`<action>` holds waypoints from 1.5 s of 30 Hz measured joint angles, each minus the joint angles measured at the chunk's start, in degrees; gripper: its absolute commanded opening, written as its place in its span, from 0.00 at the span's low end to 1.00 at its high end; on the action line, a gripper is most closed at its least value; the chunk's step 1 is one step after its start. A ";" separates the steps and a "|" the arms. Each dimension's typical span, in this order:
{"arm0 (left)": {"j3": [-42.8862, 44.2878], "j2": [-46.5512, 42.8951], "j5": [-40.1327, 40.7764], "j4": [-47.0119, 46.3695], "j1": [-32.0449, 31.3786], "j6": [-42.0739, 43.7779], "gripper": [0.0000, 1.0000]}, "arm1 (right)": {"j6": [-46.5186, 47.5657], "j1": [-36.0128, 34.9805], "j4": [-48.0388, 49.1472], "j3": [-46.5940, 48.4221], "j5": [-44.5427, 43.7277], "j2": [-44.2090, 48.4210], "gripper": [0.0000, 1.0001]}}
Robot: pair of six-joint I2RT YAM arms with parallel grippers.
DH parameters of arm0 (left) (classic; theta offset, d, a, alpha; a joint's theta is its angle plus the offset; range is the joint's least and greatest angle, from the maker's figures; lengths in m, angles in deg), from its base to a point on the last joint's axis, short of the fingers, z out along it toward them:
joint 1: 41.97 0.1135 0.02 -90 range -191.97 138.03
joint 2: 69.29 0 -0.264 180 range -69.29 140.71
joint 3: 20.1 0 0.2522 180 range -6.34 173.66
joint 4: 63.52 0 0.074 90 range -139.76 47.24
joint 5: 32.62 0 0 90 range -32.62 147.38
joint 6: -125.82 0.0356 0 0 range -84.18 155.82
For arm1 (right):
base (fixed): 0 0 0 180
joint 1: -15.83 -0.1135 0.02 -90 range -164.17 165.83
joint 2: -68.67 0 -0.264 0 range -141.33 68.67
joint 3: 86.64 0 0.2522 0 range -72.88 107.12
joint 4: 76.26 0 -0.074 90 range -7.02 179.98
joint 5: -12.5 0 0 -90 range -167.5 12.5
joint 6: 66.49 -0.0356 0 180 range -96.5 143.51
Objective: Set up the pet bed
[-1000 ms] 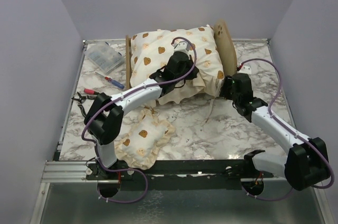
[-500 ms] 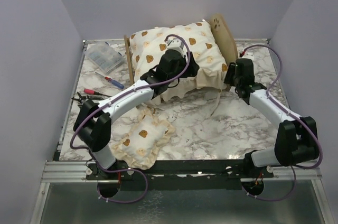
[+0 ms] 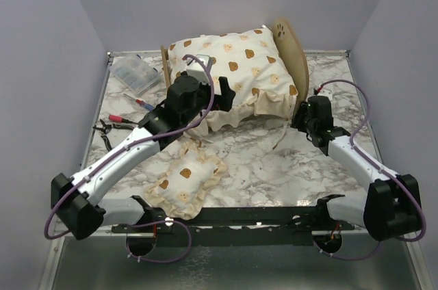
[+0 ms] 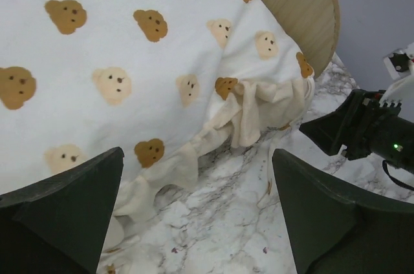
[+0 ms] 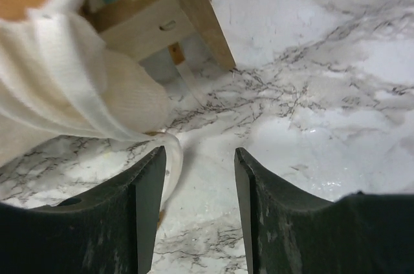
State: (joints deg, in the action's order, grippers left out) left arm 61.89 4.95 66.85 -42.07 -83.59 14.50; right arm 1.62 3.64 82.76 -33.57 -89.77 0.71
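Left arm (image 3: 116,163): elbow folded low, well out from the footboard end of the small light plywood pet bed (image 3: 292,49) with its rounded paw-print headboard; forearm slants up toward the bed's near long side.
Left gripper (image 4: 196,158): above that near side, jaws spread wide, nothing between them.
Right arm (image 3: 352,160): elbow low, well clear of the headboard end; forearm angled in toward the bed.
Right gripper (image 5: 196,164): low, just beside the near headboard leg, jaws partly apart, gripping nothing.

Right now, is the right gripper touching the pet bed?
Apart. The right wrist view shows bare marble tabletop between the right gripper and the wooden leg of the pet bed.
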 measured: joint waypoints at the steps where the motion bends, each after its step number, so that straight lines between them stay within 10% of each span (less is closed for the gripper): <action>1: -1.49 -2.38 0.37 0.61 0.00 1.14 0.99 | -0.55 0.00 0.24 -0.31 -0.02 -1.07 0.50; 17: -33.38 -37.38 14.91 -0.90 0.04 14.29 0.99 | -8.98 0.33 9.86 0.66 -0.79 -18.99 0.38; 45: -35.63 -40.50 18.69 -3.78 0.04 17.57 0.99 | -14.80 0.31 19.74 1.90 -2.58 -27.06 0.13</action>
State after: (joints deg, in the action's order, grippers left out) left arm 26.26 -35.56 85.54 -45.86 -83.55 32.07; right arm -13.18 3.95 102.49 -31.67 -92.35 -26.35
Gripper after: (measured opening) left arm 0.988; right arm 0.216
